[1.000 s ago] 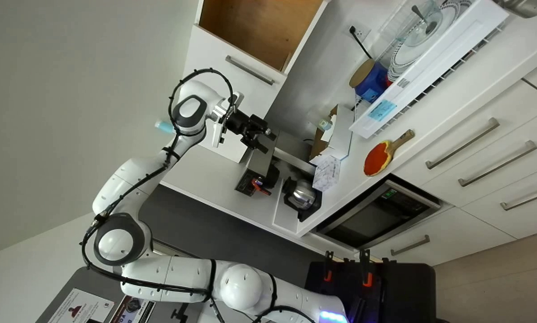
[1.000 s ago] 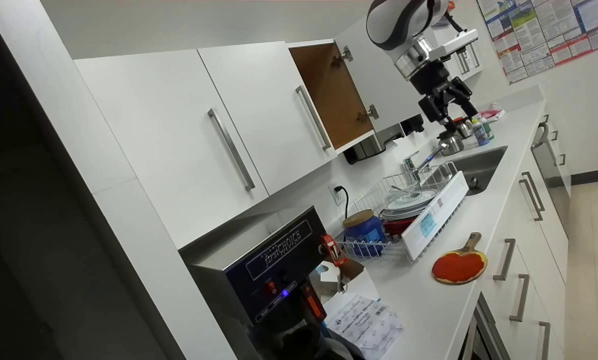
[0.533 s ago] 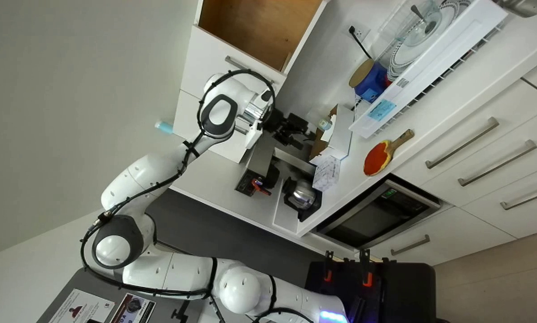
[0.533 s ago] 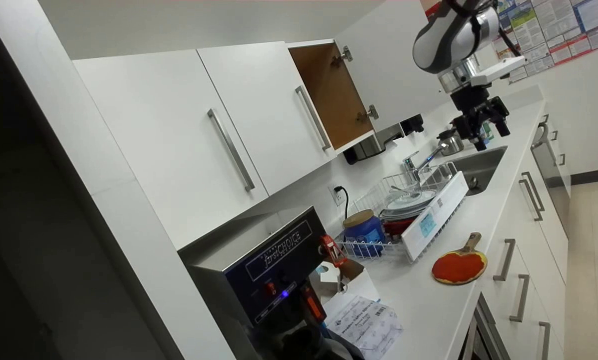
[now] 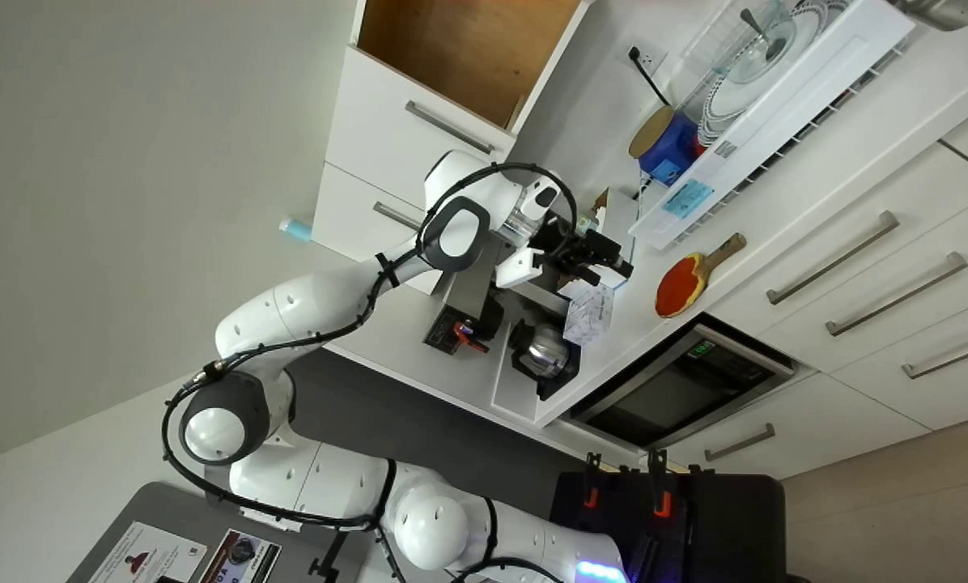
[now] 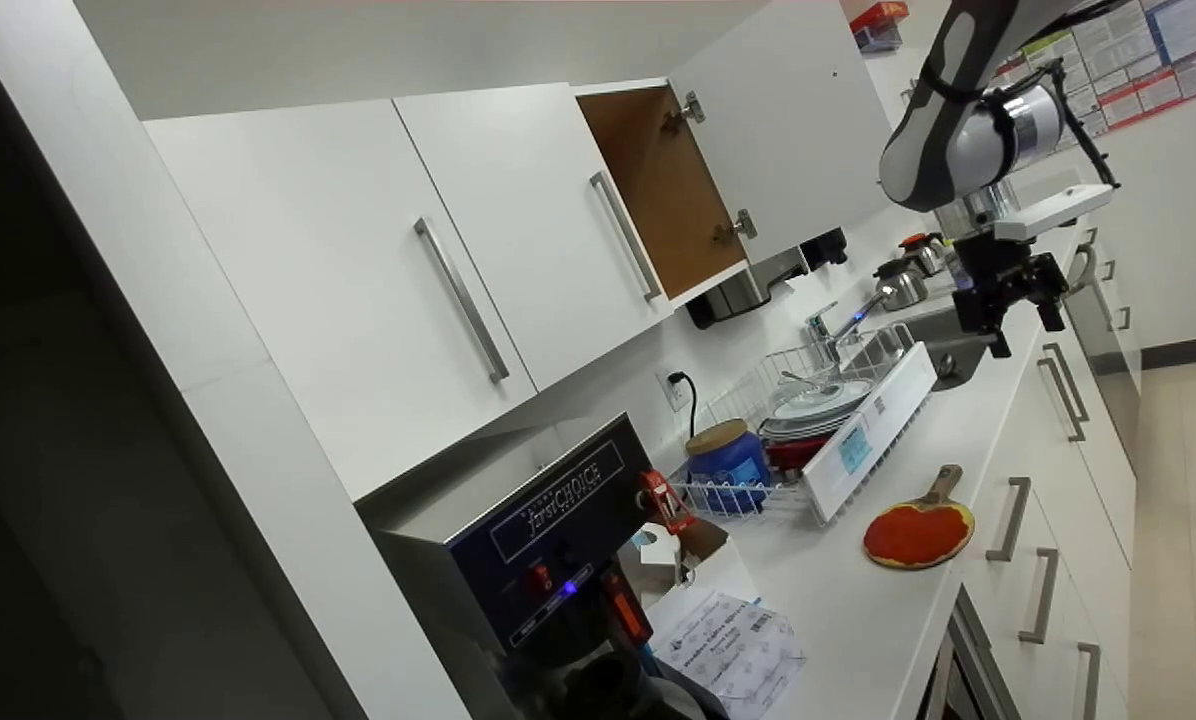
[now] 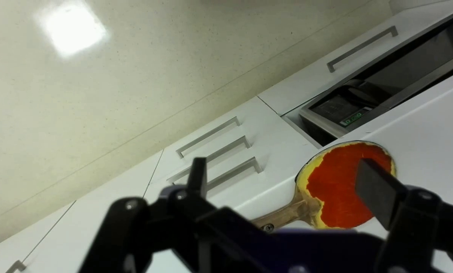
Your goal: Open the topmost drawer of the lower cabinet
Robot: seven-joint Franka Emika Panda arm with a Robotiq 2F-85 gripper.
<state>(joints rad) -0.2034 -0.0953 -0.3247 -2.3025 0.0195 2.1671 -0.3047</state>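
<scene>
The topmost drawer [image 5: 844, 241] is shut just under the counter edge, with a slim bar handle. Its handle also shows in an exterior view [image 6: 1009, 520] and in the wrist view [image 7: 234, 173]. The drawer's inside is hidden. The lower cabinet [image 5: 897, 356] is white with stacked flat drawer fronts, all shut; it shows in the wrist view [image 7: 266, 127] too. My gripper [image 5: 611, 274] is open and empty, above the counter and apart from the drawer handle. It shows in an exterior view [image 6: 1028, 337]. Its spread fingers show in the wrist view [image 7: 283, 170], pointing toward the counter edge.
A red paddle [image 7: 347, 185] lies on the counter [image 6: 838, 600] near its front edge, above the drawers. A dish rack's white panel [image 6: 873, 430] stands behind it. The black oven [image 5: 686, 389] sits beside the drawers. An upper cabinet door [image 6: 788, 130] stands open.
The arm has moved away from the upper cabinets, lower and out over the counter toward the drawer side. The gripper stays open. The drawers have not moved.
</scene>
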